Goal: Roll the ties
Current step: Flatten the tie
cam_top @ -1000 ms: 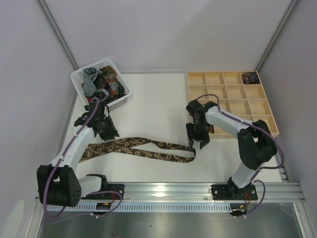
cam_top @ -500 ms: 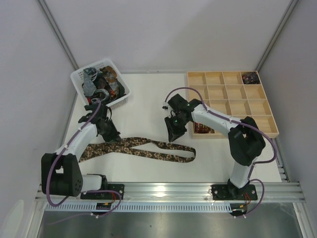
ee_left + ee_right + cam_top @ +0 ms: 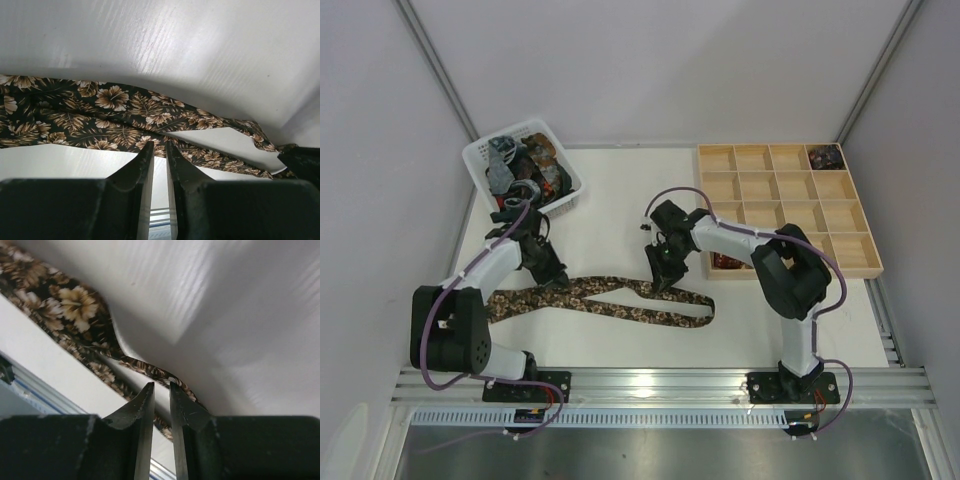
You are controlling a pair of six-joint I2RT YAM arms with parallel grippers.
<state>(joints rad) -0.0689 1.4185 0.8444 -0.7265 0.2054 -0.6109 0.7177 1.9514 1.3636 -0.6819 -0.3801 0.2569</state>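
A dark brown tie [image 3: 620, 302] with a tan floral print lies folded in a long loop across the near table. My left gripper [image 3: 552, 275] sits low over its left part. In the left wrist view its jaws [image 3: 160, 145] are narrowed to a slit with the tips just above the edge of the tie [image 3: 115, 110]. My right gripper [image 3: 663, 277] is down on the upper strand near the middle. In the right wrist view its tips [image 3: 161, 385] are narrowed onto a raised ridge of the tie [image 3: 75, 305]. More ties [image 3: 525, 168] are piled in a basket.
The white basket [image 3: 472, 155] stands at the back left, just behind the left arm. A wooden compartment tray [image 3: 800, 200] fills the back right, with a dark roll [image 3: 825, 156] in its far corner cell and a reddish one [image 3: 725, 262] at its near left. A metal rail [image 3: 660, 382] runs along the near edge.
My right gripper swung left from the tray's edge to the tie's upper strand and narrowed. My left gripper slid down toward the tie and narrowed too. The tie has hardly shifted.
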